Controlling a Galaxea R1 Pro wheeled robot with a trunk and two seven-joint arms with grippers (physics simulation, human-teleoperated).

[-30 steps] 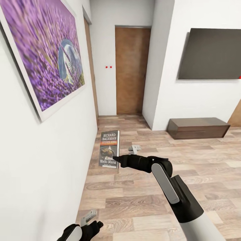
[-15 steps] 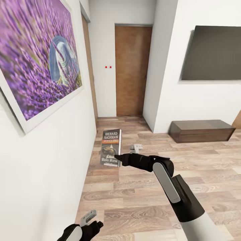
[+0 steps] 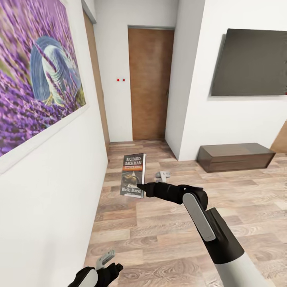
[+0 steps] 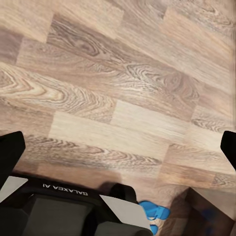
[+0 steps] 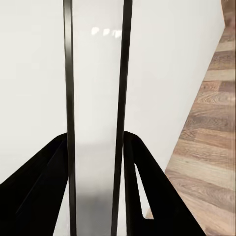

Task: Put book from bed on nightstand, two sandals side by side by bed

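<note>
My right gripper (image 3: 138,187) is shut on the right edge of the book (image 3: 132,175), holding it upright above the wood floor with the dark "RICHARD BACHMAN" cover facing me. In the right wrist view the book (image 5: 96,123) stands edge-on between the black fingers (image 5: 147,191). My left gripper (image 3: 108,269) hangs low at the left, open over bare planks, its fingertips (image 4: 11,150) far apart. A piece of a bright blue sandal (image 4: 156,212) shows beside the left gripper's body. The bed and the nightstand are out of view.
A white wall with a large purple lavender picture (image 3: 36,75) runs close along my left. Ahead is a brown door (image 3: 149,83). At the right, a dark screen (image 3: 251,61) hangs above a low dark brown bench (image 3: 235,156). Open floor lies in between.
The whole view has shifted: the picture wall looms larger at the left and the door sits further left. The book stays in my right gripper, and both arms hold their pose.
</note>
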